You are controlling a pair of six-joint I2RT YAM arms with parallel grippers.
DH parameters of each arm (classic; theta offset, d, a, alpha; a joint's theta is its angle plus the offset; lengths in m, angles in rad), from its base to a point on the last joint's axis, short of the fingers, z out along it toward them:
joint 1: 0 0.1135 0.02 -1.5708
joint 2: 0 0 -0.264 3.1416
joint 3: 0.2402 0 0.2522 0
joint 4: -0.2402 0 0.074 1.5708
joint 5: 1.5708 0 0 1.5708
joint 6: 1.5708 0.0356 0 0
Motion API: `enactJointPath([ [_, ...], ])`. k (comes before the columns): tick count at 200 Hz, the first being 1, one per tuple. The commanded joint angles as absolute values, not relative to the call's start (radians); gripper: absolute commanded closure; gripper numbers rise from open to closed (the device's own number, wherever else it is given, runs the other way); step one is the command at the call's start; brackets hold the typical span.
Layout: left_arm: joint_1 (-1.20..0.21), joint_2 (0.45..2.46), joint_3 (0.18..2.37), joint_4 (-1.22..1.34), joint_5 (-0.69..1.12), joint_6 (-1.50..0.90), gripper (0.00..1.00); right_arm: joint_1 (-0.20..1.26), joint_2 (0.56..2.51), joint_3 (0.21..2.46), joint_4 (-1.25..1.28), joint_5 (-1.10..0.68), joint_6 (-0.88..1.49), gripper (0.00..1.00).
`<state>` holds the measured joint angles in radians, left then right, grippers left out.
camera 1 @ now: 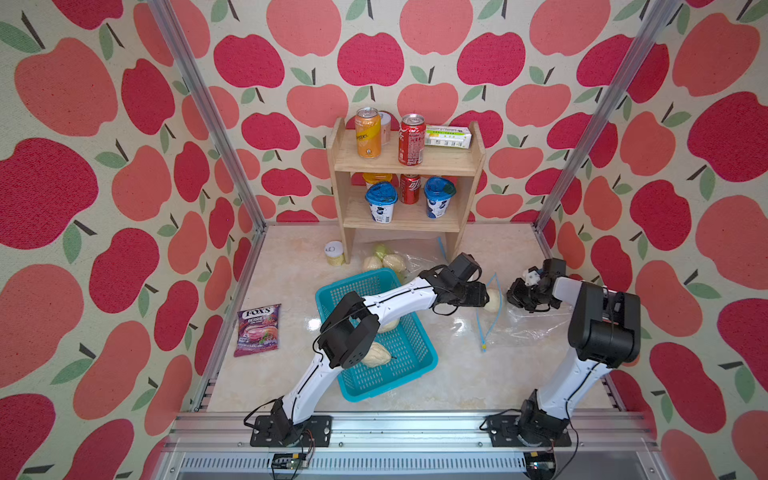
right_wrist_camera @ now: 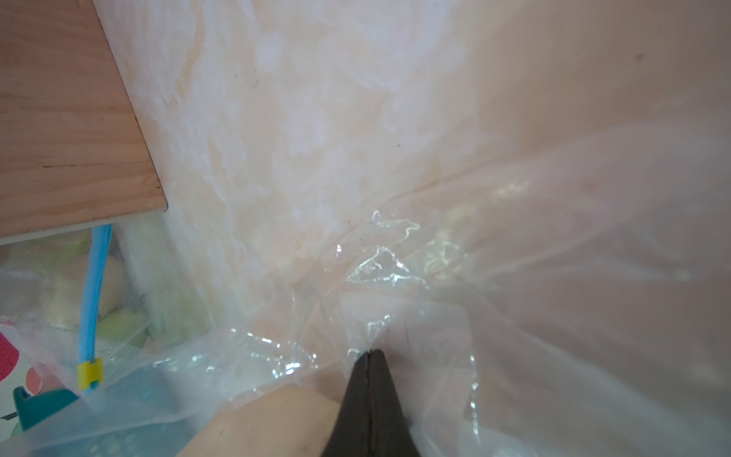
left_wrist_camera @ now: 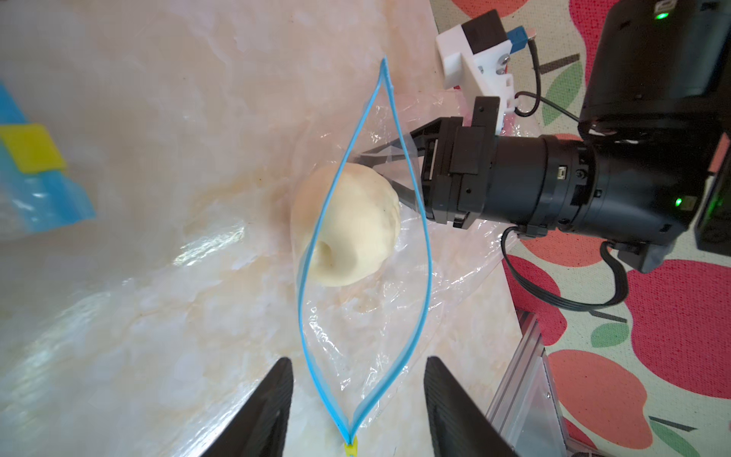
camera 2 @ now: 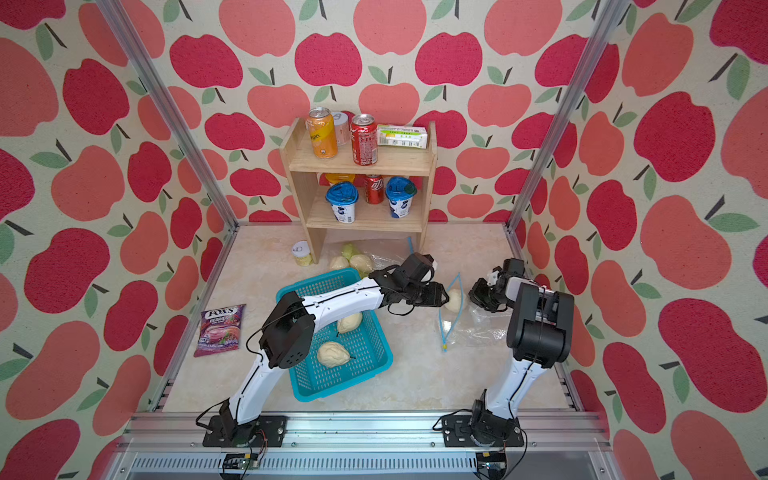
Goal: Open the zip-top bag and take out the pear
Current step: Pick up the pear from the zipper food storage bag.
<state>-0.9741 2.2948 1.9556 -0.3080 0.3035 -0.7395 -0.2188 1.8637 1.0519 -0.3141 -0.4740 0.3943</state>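
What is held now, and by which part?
The right gripper pinches the clear plastic zip-top bag by its film near the blue mouth; the left gripper holds nothing.

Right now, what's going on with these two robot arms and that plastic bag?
The right gripper is shut on the film of the clear zip-top bag with a blue seal, pinching it near the opening. The bag's mouth gapes open, and the pale yellow pear lies in it. The left gripper is at the mouth with its jaws apart, pointing at the pear but not gripping it. The pear is not yet out.
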Motion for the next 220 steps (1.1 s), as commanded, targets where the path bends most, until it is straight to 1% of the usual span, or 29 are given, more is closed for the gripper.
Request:
enactJointPath([
  [1,-0.988,2.346,2.009,-0.254,0.347,-0.786,0.43,-0.224,1.859,1.018,-0.306,-0.496,0.415,0.95],
  [7,-0.99,2.356,2.018,-0.252,0.348,-0.795,0.42,-0.225,1.857,1.013,-0.303,-0.498,0.416,0.95],
  [42,-0.995,2.411,2.06,-0.257,0.36,-0.837,0.28,-0.224,1.846,0.99,-0.292,-0.502,0.423,0.95],
  [80,-0.99,2.434,2.054,-0.248,0.344,-0.871,0.25,-0.224,1.83,0.976,-0.283,-0.502,0.43,0.95],
  [101,-0.976,2.439,2.021,-0.184,0.363,-0.926,0.22,-0.224,1.826,0.97,-0.279,-0.5,0.433,0.96],
  [132,-0.97,2.433,1.994,-0.134,0.353,-0.954,0.14,-0.224,1.827,0.966,-0.278,-0.501,0.434,0.96],
  [147,-0.969,2.442,1.995,-0.131,0.35,-0.97,0.12,-0.224,1.826,0.966,-0.278,-0.5,0.435,0.96],
  [163,-0.968,2.452,1.992,-0.127,0.345,-0.989,0.13,-0.225,1.824,0.967,-0.278,-0.503,0.435,0.96],
  [172,-0.968,2.458,1.988,-0.125,0.34,-0.999,0.15,-0.225,1.82,0.966,-0.278,-0.503,0.435,0.96],
  [186,-0.964,2.462,1.967,-0.1,0.334,-1.02,0.2,-0.226,1.818,0.965,-0.279,-0.503,0.435,0.96],
  [202,-0.956,2.472,1.95,-0.072,0.343,-1.042,0.3,-0.229,1.814,0.962,-0.279,-0.505,0.434,0.96],
  [210,-0.954,2.477,1.945,-0.063,0.348,-1.051,0.33,-0.23,1.813,0.96,-0.278,-0.504,0.433,0.96],
  [220,-0.953,2.479,1.936,-0.053,0.344,-1.058,0.33,-0.232,1.812,0.957,-0.276,-0.504,0.432,0.96],
])
